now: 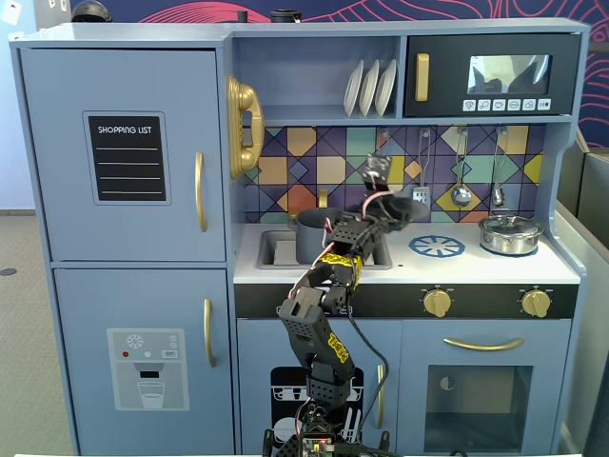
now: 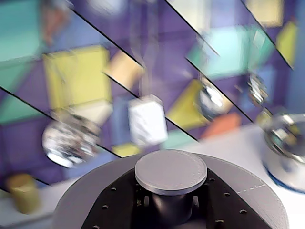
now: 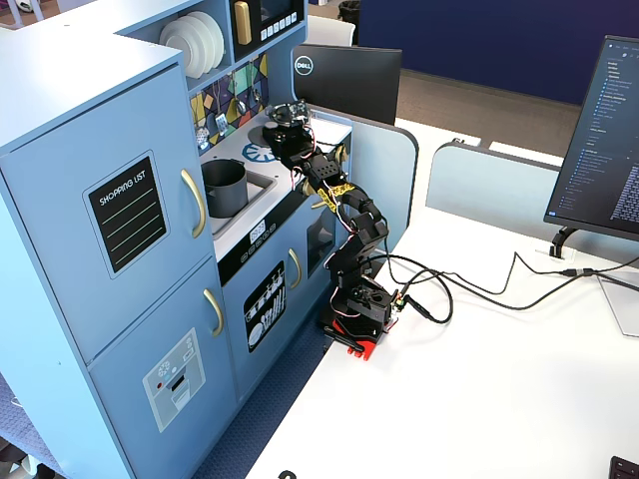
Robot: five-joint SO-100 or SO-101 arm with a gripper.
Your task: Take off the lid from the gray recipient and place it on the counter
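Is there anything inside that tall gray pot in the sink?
In a fixed view the gray pot stands open, lid off, in the sink recess; only its dark inner wall shows, nothing visible inside, though the bottom is hidden. The lid is in the gripper, per the wrist view.

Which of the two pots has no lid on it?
The tall dark gray pot in the sink recess is open on top. The shorter shiny silver pot at the right of the counter is still covered.

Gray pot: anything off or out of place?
Nothing damaged. The gray pot stands open in the sink recess; its lid is off, gripped by the knob in the jaws, above the counter.
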